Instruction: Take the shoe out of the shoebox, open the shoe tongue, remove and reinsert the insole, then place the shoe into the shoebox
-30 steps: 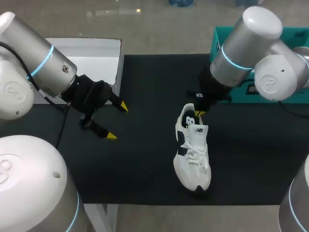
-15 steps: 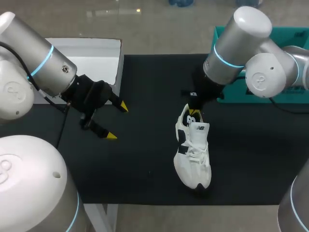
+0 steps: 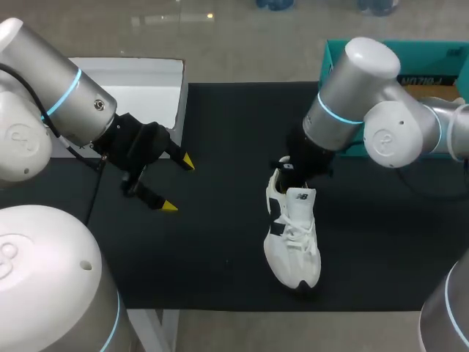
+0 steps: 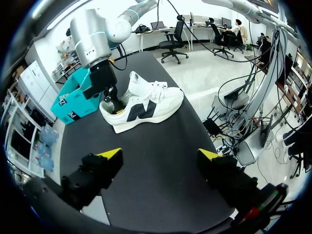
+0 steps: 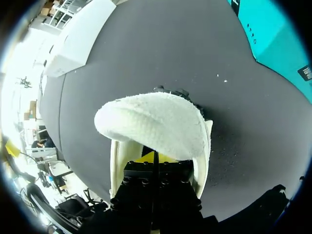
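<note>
Shoe [image 3: 293, 238]: a white trainer with dark side panels. It is out of the box and upright on its sole on the black bench [image 3: 220, 220], toe toward the robot.

Head view. The right arm [image 3: 352, 95] stands steeply over the shoe's heel with its wrist pitched down. The right jaws are sunk in the shoe's mouth at the heel end, and their state cannot be determined here. The left arm [image 3: 80, 110] is held well apart from the shoe on the robot's left, well above the bench. The left jaws are spread wide and empty. The teal shoebox [image 3: 432, 55] lies beyond the shoe's heel, behind the right arm.

Left wrist view. The shoe [image 4: 146, 105] lies side-on, well ahead of the open left jaws, with nothing between them. The right jaws enter the shoe's opening from above at the heel. The shoebox [image 4: 73, 105] sits just beyond that heel.

Right wrist view. A white padded part of the shoe [image 5: 156, 122] arches just ahead of the right jaws and hides all but a sliver of yellow. They are closed.

Assessment. The shoe is judged light, with a soft, yielding upper and a stiffer sole. The heel rim looks like the firmest place to hold. The insole is probably thin and floppy, best pinched at its heel edge. The shoe may lift with the insole unless the left arm pins the toe.
</note>
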`<state>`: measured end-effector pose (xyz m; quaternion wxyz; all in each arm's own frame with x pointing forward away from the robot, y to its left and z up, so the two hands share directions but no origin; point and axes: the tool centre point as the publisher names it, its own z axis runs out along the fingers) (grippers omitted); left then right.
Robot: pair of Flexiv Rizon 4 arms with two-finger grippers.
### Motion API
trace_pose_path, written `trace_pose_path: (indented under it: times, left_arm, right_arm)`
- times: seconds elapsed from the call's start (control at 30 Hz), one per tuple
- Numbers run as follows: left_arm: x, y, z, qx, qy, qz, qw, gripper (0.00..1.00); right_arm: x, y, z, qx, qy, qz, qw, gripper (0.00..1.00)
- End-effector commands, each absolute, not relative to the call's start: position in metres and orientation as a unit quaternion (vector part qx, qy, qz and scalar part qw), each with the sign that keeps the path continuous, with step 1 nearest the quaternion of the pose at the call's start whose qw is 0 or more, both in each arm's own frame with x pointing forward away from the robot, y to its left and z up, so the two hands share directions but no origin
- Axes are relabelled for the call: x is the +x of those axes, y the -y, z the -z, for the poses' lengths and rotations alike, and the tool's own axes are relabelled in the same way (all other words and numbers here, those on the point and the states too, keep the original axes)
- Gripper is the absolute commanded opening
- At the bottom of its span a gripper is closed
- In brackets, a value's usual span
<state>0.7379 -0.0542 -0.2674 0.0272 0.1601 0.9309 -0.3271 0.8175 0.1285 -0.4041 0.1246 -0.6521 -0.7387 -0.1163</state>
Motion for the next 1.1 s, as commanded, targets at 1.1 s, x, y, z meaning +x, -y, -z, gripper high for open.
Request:
trace_pose_path:
  times: [1.1]
  left_arm:
    - [0.738, 0.055, 0.268, 0.16, -0.931, 0.325, 0.027, 1.0]
  right_arm:
    - [0.771, -0.128, 0.368, -0.677, 0.717, 0.038, 0.162, 0.0]
